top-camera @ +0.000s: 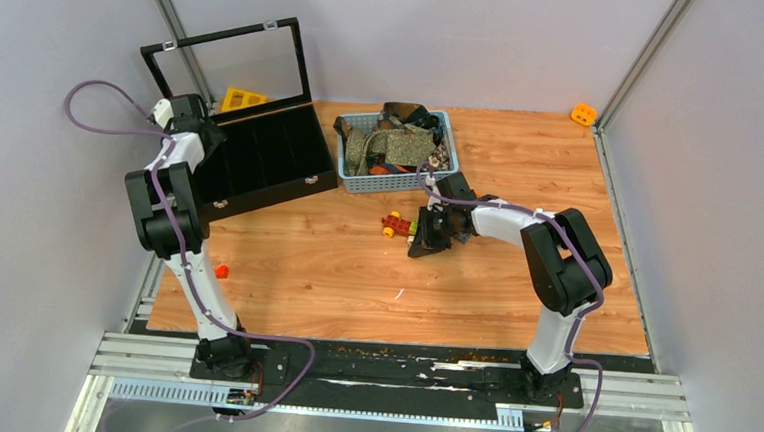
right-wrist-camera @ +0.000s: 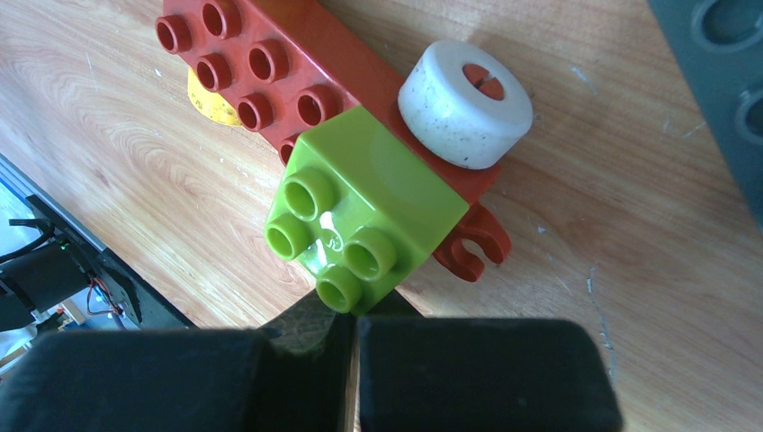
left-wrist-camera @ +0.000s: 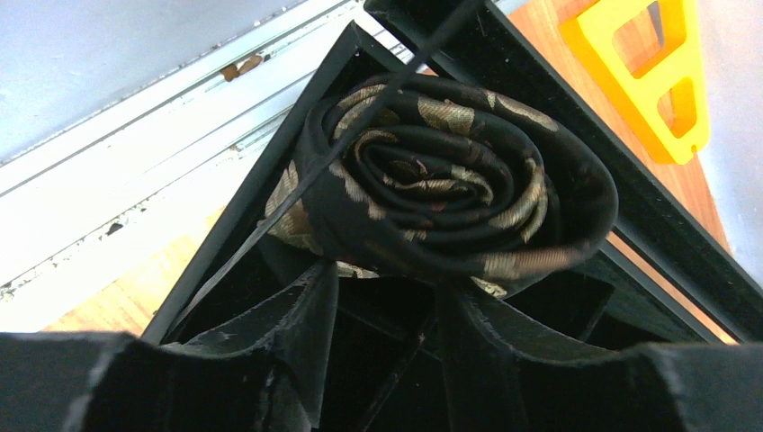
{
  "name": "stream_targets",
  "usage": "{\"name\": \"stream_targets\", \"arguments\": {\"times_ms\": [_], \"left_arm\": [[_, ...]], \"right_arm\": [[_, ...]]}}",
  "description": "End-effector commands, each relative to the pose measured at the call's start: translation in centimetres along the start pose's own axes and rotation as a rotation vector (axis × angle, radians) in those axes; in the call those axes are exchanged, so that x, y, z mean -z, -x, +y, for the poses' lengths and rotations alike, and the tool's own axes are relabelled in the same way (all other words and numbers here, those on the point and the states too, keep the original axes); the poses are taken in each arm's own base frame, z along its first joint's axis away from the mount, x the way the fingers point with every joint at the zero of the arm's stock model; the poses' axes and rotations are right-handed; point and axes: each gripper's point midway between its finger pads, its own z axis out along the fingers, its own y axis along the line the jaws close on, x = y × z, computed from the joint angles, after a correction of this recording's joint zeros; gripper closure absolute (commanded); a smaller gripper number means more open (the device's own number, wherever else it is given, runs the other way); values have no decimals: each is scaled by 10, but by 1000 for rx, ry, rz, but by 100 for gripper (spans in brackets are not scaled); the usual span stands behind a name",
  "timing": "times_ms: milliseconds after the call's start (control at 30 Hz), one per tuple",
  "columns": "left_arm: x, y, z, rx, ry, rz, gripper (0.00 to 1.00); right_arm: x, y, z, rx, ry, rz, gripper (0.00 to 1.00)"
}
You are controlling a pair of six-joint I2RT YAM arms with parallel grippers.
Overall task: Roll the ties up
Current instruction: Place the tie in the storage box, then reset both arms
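A black tie with gold print (left-wrist-camera: 459,189) lies rolled into a coil in a corner compartment of the open black box (top-camera: 261,164). My left gripper (left-wrist-camera: 389,292) hovers over that compartment (top-camera: 196,116); its fingers are spread apart just short of the roll. Several more ties (top-camera: 395,142), olive, brown and black, lie heaped in the blue basket (top-camera: 390,183). My right gripper (right-wrist-camera: 355,315) is shut with nothing visibly between the fingers, low over the table (top-camera: 425,241), its tips just short of a toy-brick car.
The toy car (top-camera: 398,224) has a red base (right-wrist-camera: 270,63), a green brick (right-wrist-camera: 369,207) and a white wheel (right-wrist-camera: 465,103). A grey studded plate (right-wrist-camera: 720,72) lies beside it. A yellow piece (left-wrist-camera: 652,72) lies behind the box. An orange brick (top-camera: 584,114) is at the far right.
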Motion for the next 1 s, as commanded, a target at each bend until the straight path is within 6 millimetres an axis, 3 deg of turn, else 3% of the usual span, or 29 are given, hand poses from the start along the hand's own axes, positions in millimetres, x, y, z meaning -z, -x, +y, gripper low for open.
{"name": "stream_targets", "arguments": {"times_ms": [0, 367, 533, 967], "left_arm": [[26, 47, 19, 32, 38, -98, 33], [74, 43, 15, 48, -30, -61, 1], [96, 35, 22, 50, -33, -24, 0], [154, -10, 33, 27, -148, 109, 0]], "right_arm": [[5, 10, 5, 24, 4, -40, 100], [10, 12, 5, 31, -5, -57, 100], [9, 12, 5, 32, -5, -56, 100], [13, 14, 3, 42, -26, -75, 100]]}}
